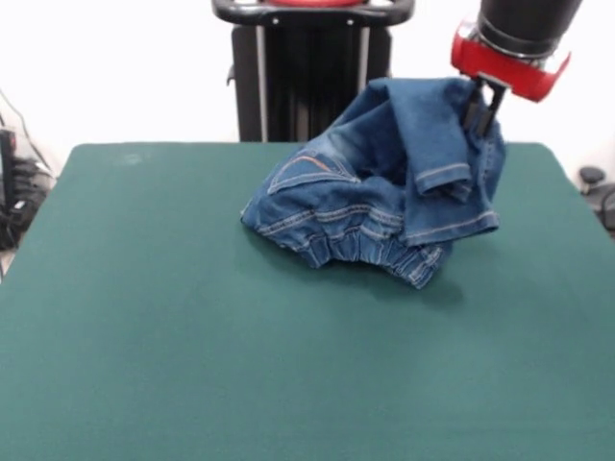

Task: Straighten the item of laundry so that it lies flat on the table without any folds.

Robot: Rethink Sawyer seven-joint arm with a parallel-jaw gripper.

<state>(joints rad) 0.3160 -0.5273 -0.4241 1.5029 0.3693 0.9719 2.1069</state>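
The small blue denim jeans (375,192) sit in a bunched heap on the far middle-right of the dark green table (192,336). The elastic waistband lies at the front of the heap, with a pocket seam in tan stitching on the left. The leg ends are lifted up at the right and hang down folded over the heap. My gripper (483,108) comes down from the upper right, under its red and black wrist, and is shut on the raised denim at the top right of the jeans.
The robot's black pedestal (312,77) stands behind the table's far edge. Cables and dark gear lie off the table at the left edge (19,192), and a small dark object is off the right edge (594,182).
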